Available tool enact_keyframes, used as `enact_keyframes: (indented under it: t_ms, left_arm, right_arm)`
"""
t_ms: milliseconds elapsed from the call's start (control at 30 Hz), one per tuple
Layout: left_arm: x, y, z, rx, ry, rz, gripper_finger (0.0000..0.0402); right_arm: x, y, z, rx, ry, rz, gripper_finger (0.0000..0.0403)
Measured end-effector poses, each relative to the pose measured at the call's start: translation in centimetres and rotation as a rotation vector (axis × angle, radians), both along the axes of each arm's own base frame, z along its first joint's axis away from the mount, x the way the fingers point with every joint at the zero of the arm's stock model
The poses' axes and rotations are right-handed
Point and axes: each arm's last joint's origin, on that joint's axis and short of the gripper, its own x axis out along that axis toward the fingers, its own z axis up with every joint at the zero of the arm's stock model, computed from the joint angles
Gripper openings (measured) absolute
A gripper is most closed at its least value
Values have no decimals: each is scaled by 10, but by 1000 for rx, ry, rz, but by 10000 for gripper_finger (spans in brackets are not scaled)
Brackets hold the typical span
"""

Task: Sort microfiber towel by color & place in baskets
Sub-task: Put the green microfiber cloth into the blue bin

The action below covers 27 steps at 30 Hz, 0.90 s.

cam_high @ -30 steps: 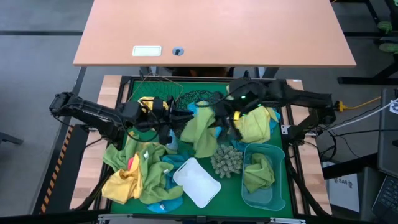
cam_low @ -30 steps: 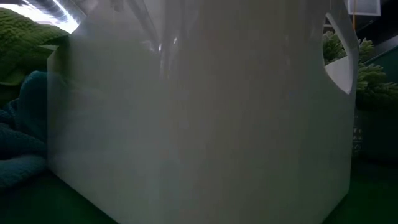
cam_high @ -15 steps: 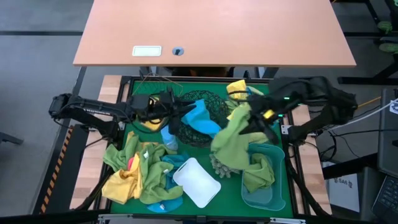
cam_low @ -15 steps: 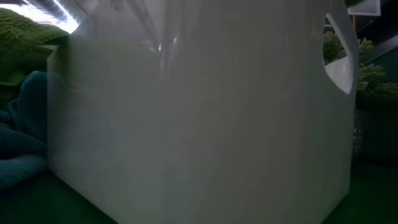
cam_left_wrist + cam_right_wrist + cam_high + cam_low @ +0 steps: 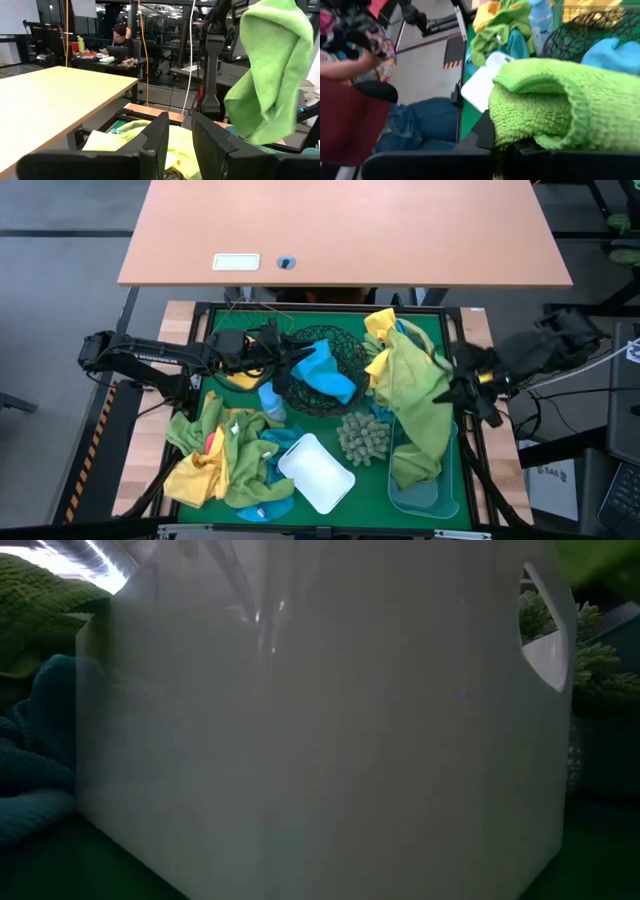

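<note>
Lime green towel (image 5: pixel 415 395) hanging limp from the right gripper (image 5: pixel 468 387), pinched by one edge, draping over the translucent blue tub (image 5: pixel 425 480). Looking soft, light, grippy; best held at a bunched fold. Left gripper (image 5: pixel 272 358) hovering at the black mesh bowl (image 5: pixel 345 345), on the side away from the tub, fingers (image 5: pixel 157 137) slightly parted, holding nothing.

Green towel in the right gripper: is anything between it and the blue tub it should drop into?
Nothing visible blocks it. The right gripper holds the green towel hanging directly over the blue tub, which already holds another green towel. The spiky ball sits beside the tub, out of the way.
</note>
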Motion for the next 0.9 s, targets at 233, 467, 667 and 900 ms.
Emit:
enact_keyframes:
  t_ms: [233, 467, 667, 900]
  left_arm:
    - [0, 0, 0, -1, 1, 0, 79]
    - [0, 0, 0, -2, 1, -4, 79]
    - [0, 0, 0, -2, 1, -4, 79]
    - [0, 0, 0, -1, 2, -4, 79]
  right_arm:
    - [-3, 33, -31, -74, 106, 13, 4]
    - [-10, 69, -82, -141, 253, -32, 8]
    - [-24, 91, -126, -181, 355, -79, 9]
    - [-24, 104, -183, -250, 365, -126, 9]
